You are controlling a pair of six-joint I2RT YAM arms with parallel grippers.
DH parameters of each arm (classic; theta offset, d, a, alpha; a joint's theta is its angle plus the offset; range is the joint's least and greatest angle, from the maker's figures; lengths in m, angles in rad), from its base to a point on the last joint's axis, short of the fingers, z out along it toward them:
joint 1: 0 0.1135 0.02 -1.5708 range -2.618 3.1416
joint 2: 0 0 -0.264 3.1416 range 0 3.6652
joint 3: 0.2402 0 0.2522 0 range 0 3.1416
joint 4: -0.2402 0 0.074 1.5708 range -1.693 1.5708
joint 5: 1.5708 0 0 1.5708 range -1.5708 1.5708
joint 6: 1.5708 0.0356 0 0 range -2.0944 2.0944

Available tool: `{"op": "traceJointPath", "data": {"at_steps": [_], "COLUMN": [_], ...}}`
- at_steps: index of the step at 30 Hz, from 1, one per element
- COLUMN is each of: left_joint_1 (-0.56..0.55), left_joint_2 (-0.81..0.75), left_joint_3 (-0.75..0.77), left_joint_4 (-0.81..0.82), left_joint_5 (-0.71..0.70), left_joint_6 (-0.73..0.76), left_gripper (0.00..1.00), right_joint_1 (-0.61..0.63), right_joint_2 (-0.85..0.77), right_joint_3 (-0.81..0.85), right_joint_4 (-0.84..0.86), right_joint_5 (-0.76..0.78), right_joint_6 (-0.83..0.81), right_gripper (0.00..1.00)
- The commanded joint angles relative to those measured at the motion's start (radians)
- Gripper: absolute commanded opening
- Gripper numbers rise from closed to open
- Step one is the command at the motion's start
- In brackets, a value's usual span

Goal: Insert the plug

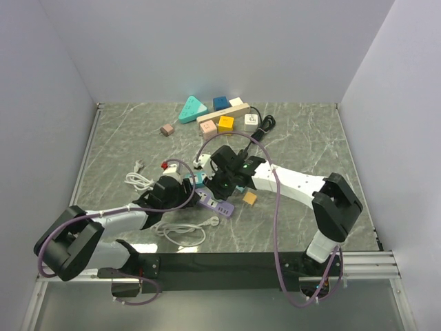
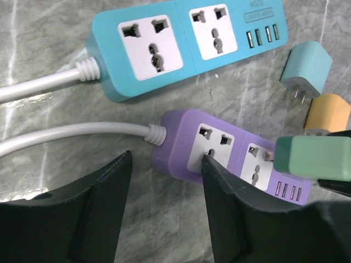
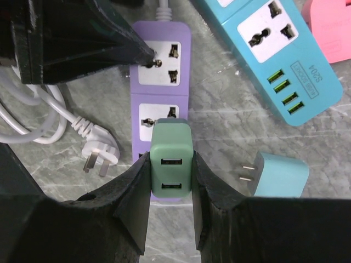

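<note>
My right gripper [image 3: 171,160] is shut on a green USB charger plug [image 3: 171,181] and holds it over the second socket of the purple power strip [image 3: 160,82]. In the left wrist view the green plug [image 2: 323,158] sits just off the strip's face [image 2: 219,143], with a short length of prong showing between them. My left gripper [image 2: 167,158] is open. One of its fingertips [image 2: 208,161] rests on the strip's first socket, and the other finger is over bare table beside the strip. In the top view both grippers [image 1: 189,193] [image 1: 224,185] meet at the strip [image 1: 219,205].
A blue power strip [image 2: 181,38] lies just beyond the purple one. A teal adapter [image 2: 307,66] and an orange adapter [image 2: 329,112] lie to its right. A white plug [image 3: 98,156] and coiled white cable [image 1: 179,231] lie on the left. Coloured blocks [image 1: 225,123] sit at the back.
</note>
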Motion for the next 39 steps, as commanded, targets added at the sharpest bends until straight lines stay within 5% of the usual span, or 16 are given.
{"op": "traceJointPath", "data": {"at_steps": [1, 10, 39], "left_joint_1": [0.004, 0.004, 0.004], "left_joint_2": [0.033, 0.020, 0.007], "left_joint_3": [0.018, 0.014, 0.008], "left_joint_4": [0.007, 0.001, 0.004], "left_joint_5": [0.005, -0.004, 0.007], "left_joint_6": [0.017, 0.018, 0.021], "left_gripper": [0.57, 0.49, 0.48], "right_joint_1": [0.009, 0.014, 0.069], "right_joint_2": [0.010, 0.019, 0.118], "right_joint_3": [0.046, 0.041, 0.009], "right_joint_4": [0.006, 0.041, 0.090], "right_joint_5": [-0.007, -0.010, 0.062], "right_joint_6": [-0.020, -0.020, 0.004], "right_gripper": [0.00, 0.00, 0.00]}}
